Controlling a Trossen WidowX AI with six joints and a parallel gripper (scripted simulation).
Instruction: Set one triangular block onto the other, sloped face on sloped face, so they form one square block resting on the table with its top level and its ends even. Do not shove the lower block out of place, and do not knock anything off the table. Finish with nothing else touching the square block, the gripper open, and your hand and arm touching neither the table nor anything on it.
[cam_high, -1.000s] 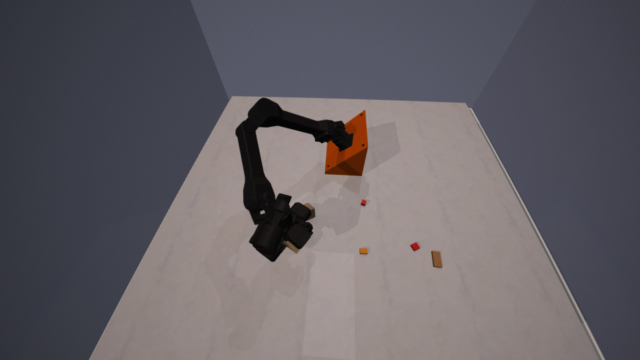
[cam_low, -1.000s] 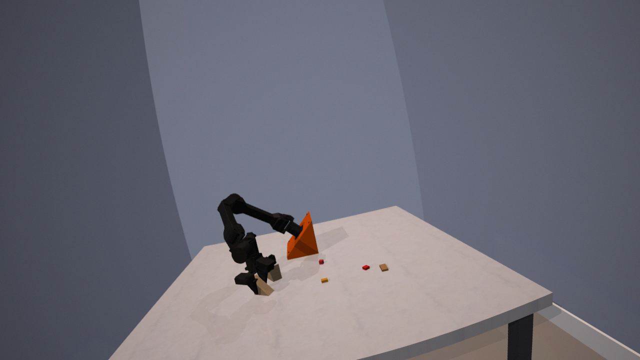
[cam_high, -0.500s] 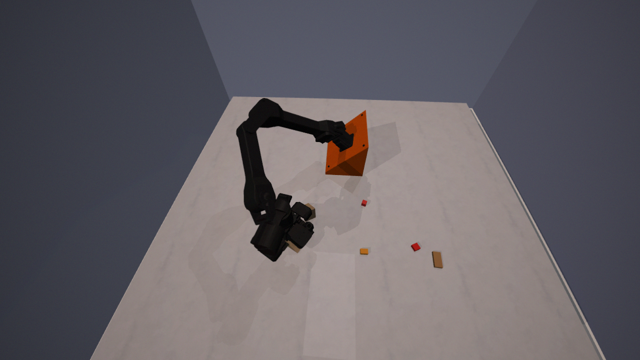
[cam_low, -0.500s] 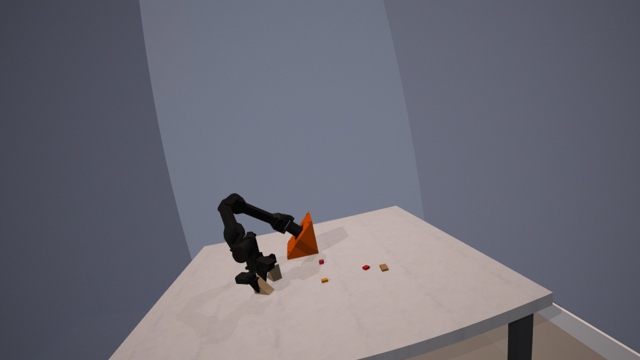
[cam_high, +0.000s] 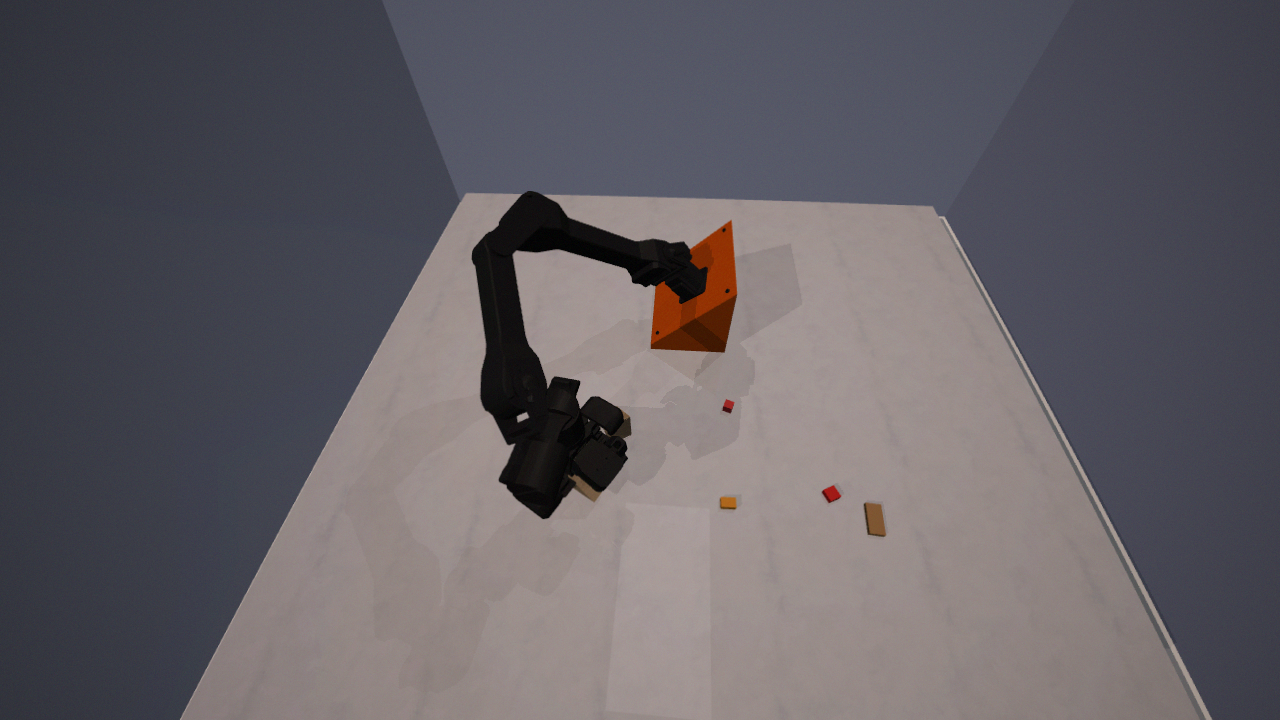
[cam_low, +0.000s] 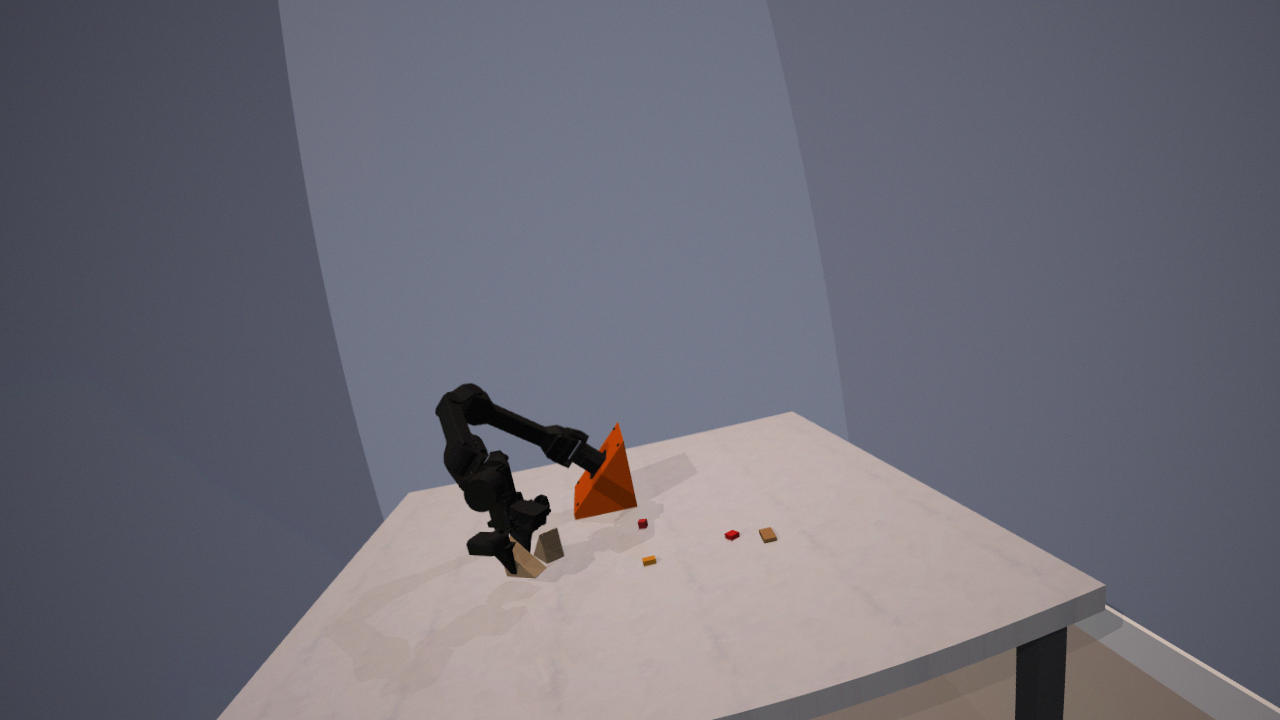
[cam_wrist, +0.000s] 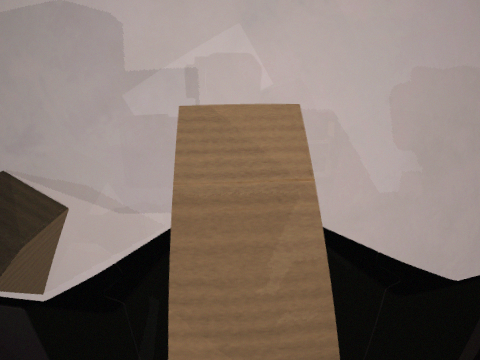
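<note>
A light wooden triangular block (cam_high: 587, 489) (cam_low: 529, 562) (cam_wrist: 242, 150) stands on the table (cam_high: 805, 626) (cam_low: 805, 600), its sloped face showing. My gripper (cam_low: 520, 559) (cam_wrist: 243, 236) is shut on this block, with one finger against each side in the wrist view. In the top view the hand hides the fingertips and much of the block. A second, darker-looking triangular block (cam_high: 625, 424) (cam_low: 550, 546) (cam_wrist: 35, 250) stands close beside the hand, at the left edge of the wrist view. It is apart from the held block and partly hidden by the hand in the top view.
The arm's orange wedge-shaped base (cam_high: 723, 259) (cam_low: 617, 488) stands behind the blocks. A small red cube (cam_high: 728, 406) (cam_low: 642, 523), a small orange piece (cam_high: 727, 503) (cam_low: 648, 560), another red piece (cam_high: 831, 493) (cam_low: 732, 534) and a flat brown piece (cam_high: 875, 519) (cam_low: 768, 534) lie to the right.
</note>
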